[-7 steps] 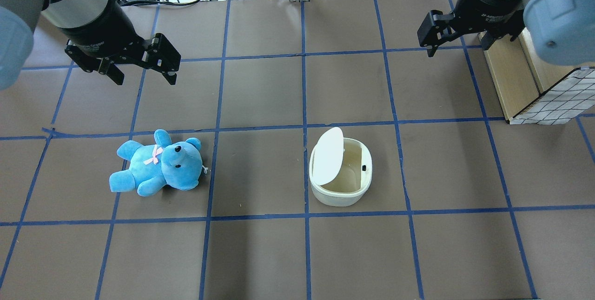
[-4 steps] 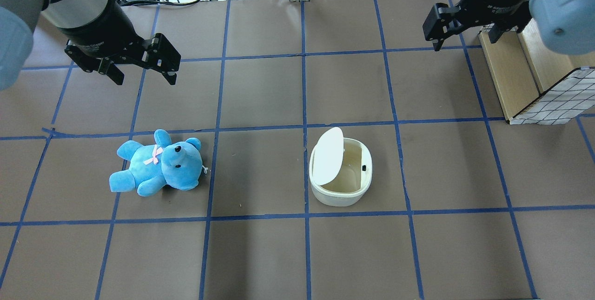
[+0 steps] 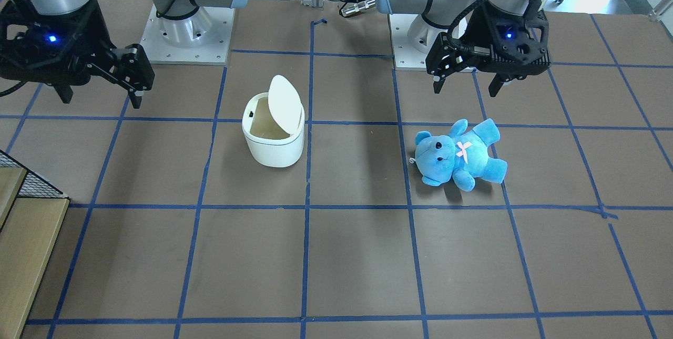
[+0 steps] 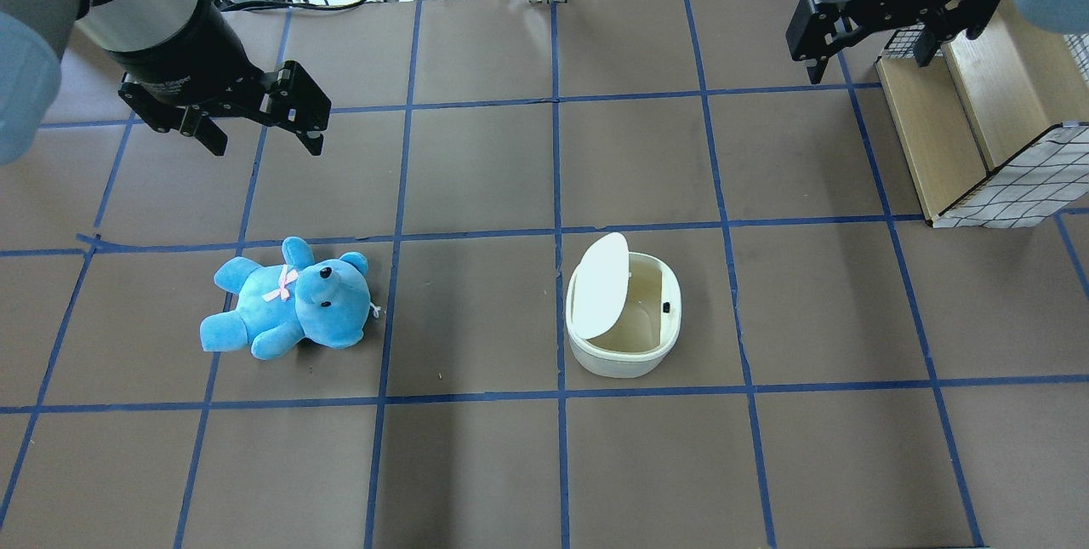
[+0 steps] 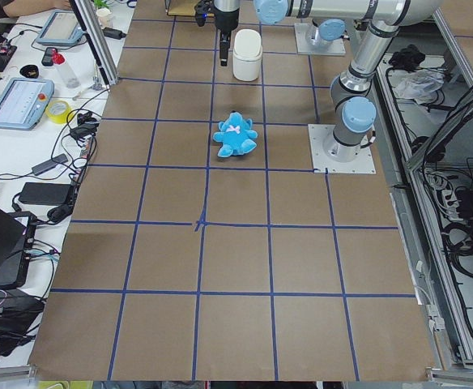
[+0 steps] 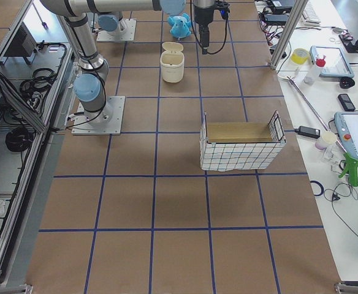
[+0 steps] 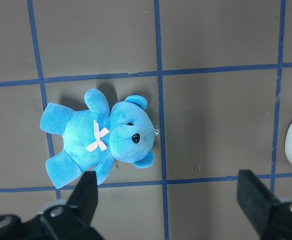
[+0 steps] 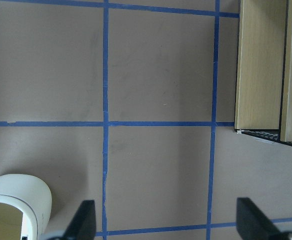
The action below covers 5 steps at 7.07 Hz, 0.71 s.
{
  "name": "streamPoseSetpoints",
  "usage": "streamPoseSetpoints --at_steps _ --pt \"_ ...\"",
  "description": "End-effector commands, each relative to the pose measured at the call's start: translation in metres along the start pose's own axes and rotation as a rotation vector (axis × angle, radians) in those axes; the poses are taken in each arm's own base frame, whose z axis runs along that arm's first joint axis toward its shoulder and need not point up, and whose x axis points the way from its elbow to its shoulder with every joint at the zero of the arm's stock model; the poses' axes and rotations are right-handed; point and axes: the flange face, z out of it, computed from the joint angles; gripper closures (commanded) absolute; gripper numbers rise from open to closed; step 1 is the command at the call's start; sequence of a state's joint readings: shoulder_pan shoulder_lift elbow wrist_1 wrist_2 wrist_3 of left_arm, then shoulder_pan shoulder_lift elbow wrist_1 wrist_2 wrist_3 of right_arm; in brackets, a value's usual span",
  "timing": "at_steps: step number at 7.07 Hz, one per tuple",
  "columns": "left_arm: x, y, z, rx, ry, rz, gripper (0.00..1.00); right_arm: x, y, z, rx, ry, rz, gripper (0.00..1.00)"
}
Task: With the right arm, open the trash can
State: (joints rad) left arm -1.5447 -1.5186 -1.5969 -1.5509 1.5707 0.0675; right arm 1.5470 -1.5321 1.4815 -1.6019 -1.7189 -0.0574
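The white trash can [image 4: 614,358] stands mid-table with its flip lid [image 4: 600,285] tilted up on edge, so the beige inside shows. It also shows in the front view [image 3: 273,150] and at the lower left of the right wrist view [image 8: 16,202]. My right gripper [image 4: 868,55] is open and empty, high at the back right, well away from the can; it also shows in the front view [image 3: 100,94]. My left gripper [image 4: 264,139] is open and empty, hovering behind the blue plush bear [image 4: 289,300].
A wooden box with a wire-grid side [image 4: 970,123] stands at the right edge, partly under my right gripper. The bear lies on its back left of the can. Cables and tools lie beyond the table's far edge.
My right gripper has moved back and to the right, farther from the trash can and over the wooden box's corner. The left arm, bear and can have not moved.
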Motion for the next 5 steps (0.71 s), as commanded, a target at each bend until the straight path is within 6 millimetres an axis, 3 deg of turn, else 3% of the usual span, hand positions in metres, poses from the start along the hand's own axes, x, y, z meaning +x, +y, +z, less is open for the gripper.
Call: streamPoseSetpoints --at_steps 1,5 --pt "0.0 0.0 0.0 0.0 0.0 0.0 0.0 0.0 0.0 0.001 -0.001 0.001 0.006 0.0" --pt "0.0 0.0 0.0 0.0 0.0 0.0 0.0 -0.017 0.0 0.003 -0.003 -0.149 0.002 0.0"
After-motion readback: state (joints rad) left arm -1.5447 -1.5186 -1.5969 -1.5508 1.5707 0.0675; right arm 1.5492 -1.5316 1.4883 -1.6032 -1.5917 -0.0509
